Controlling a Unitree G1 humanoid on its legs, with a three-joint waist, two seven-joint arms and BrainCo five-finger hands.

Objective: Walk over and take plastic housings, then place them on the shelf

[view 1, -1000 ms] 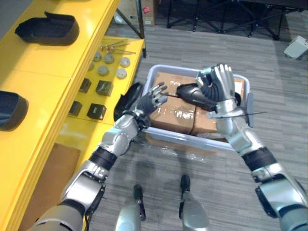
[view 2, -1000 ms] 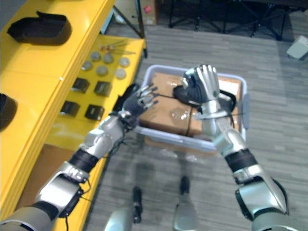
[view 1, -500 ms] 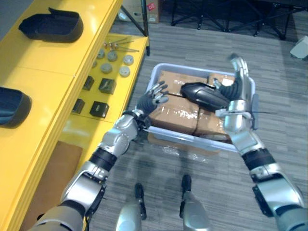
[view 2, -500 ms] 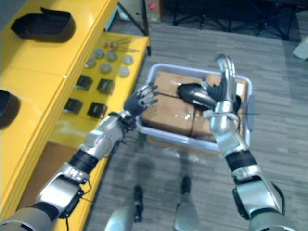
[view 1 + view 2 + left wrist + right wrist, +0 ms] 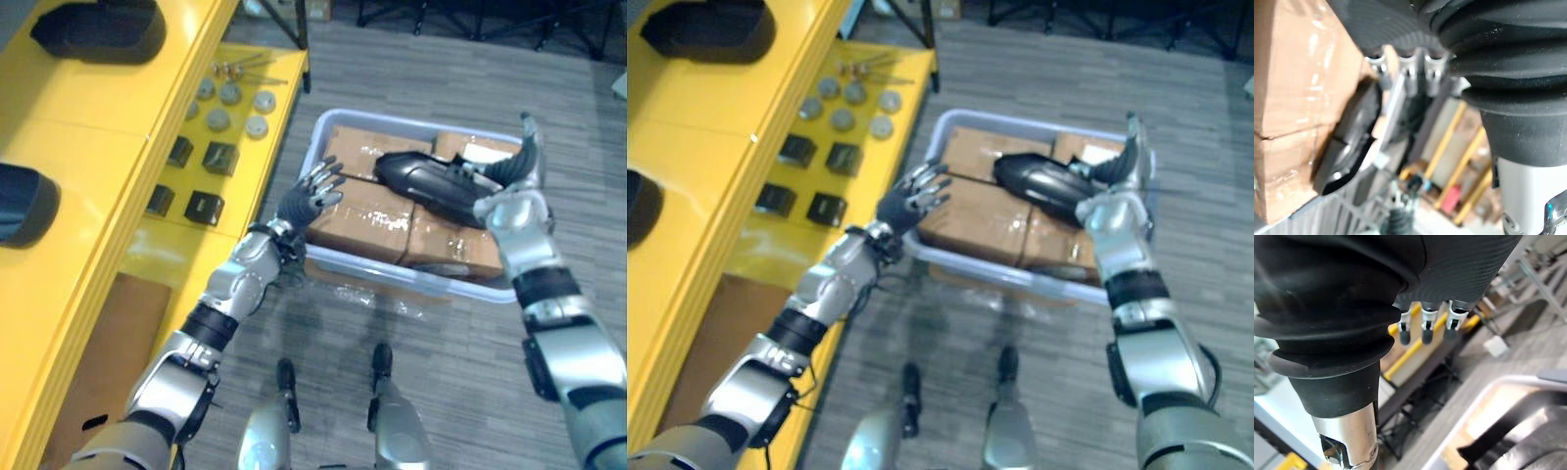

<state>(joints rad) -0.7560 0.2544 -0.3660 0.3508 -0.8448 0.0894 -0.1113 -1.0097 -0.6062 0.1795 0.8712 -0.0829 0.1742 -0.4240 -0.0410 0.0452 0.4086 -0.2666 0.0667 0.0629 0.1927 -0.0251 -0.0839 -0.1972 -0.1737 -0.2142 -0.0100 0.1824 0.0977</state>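
Left arm extended forward, left hand palm-inward with fingers loosely spread and relaxed; right arm bent upward, right hand raised edge-on, fingers straight, pointing up.

Black housing, yellow shelf, brown boxes

Nothing legible anywhere; any print on the cardboard boxes seems too blurred to read.
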